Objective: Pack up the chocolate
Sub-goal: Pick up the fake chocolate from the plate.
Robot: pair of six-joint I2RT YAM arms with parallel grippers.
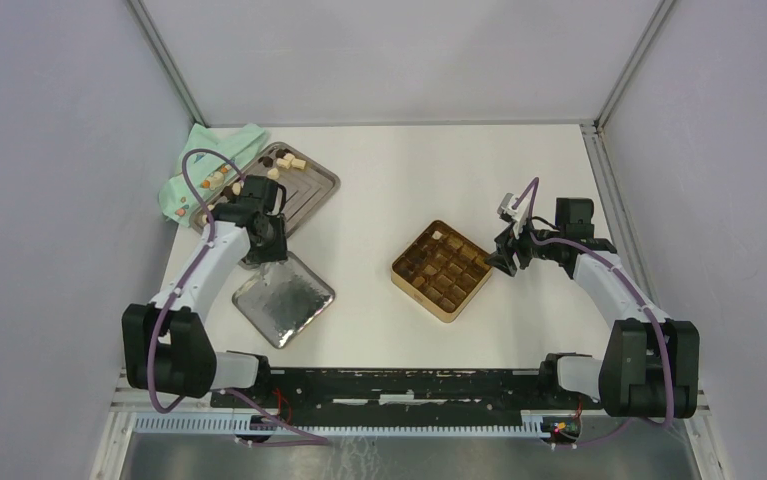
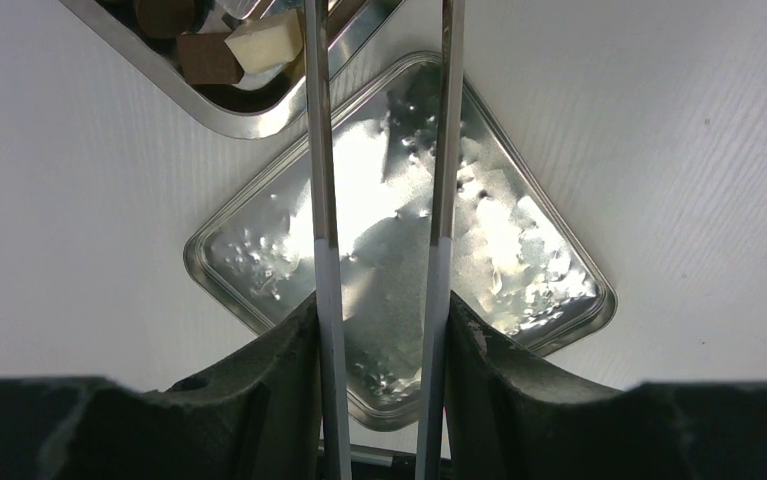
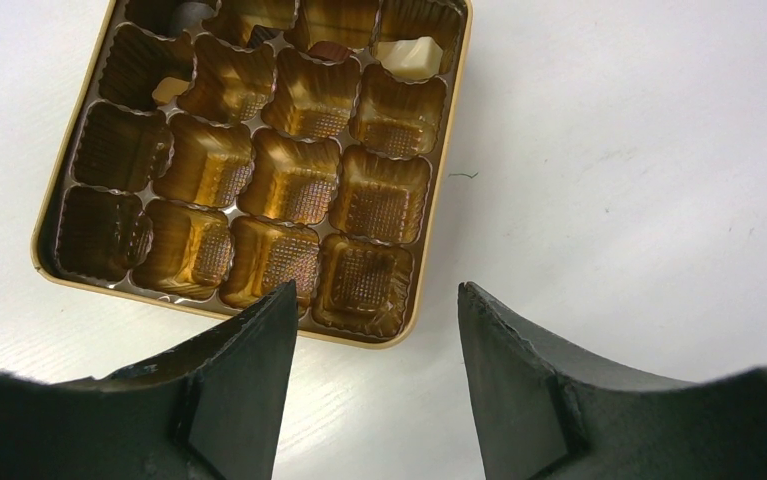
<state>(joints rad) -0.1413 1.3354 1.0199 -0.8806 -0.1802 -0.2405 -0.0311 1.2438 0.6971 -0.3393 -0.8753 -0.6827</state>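
Observation:
Chocolate pieces (image 1: pixel 289 160) lie in a ribbed metal tray (image 1: pixel 311 192) at the back left. A brown piece (image 2: pixel 209 58) and a cream piece (image 2: pixel 264 42) show in the left wrist view. My left gripper (image 1: pixel 264 238) (image 2: pixel 382 300) is shut on long metal tongs (image 2: pixel 324 150); their tips run out of the top of the frame, with nothing seen between the arms. The gold tin (image 1: pixel 396 270) (image 3: pixel 437 200) has mostly bare cups, and a cream piece (image 3: pixel 406 55) sits in a far cup. My right gripper (image 1: pixel 502 260) (image 3: pixel 376 290) stands open beside the tin's right corner.
A second, flat shiny tray (image 1: pixel 284 300) (image 2: pixel 519 250) lies under the left gripper with nothing in it. A mint-green bag (image 1: pixel 204 160) sits at the back left by the wall. Grey walls close in the table on three sides.

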